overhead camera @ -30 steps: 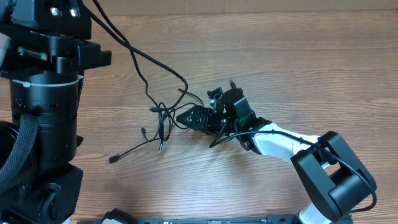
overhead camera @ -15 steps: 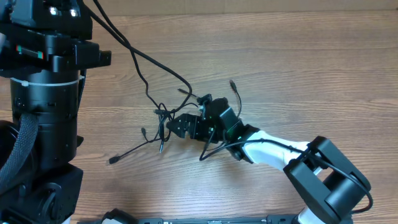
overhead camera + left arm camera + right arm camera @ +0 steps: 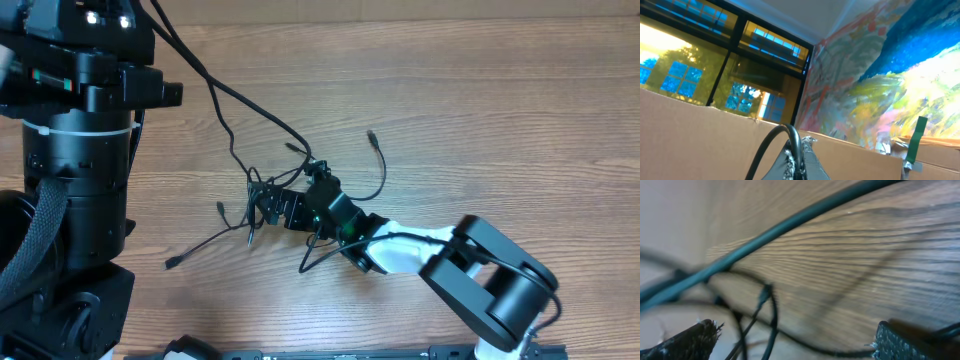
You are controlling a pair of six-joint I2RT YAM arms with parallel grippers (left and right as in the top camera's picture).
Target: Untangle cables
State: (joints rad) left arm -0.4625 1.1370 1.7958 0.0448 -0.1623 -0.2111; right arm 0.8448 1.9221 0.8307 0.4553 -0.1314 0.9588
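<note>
**At table centre: cable tangle, right gripper astride it**

Item: the cables [image 3: 256, 200], thin black cords, round in section and limp, knotted into a small cluster on the wooden table [image 3: 500, 100]. Loose tails run out to a plug [image 3: 171, 263] at lower left and a second plug [image 3: 372, 133] at upper right.

Right gripper [image 3: 283, 207]: jaws apart, with textured grey fingertips [image 3: 690, 340] either side of several crossing strands.

Left gripper [image 3: 801, 161]: raised well clear and aimed at the room; it is closed, holding a cord.

Surface: matte oak-grain board, low grip.

Risks, as judged: closing here likely pinches more than one strand, so a pull would drag the whole knot or cinch it tighter. Without the left gripper's hold, the light cords would slide across the board instead of separating.
</note>
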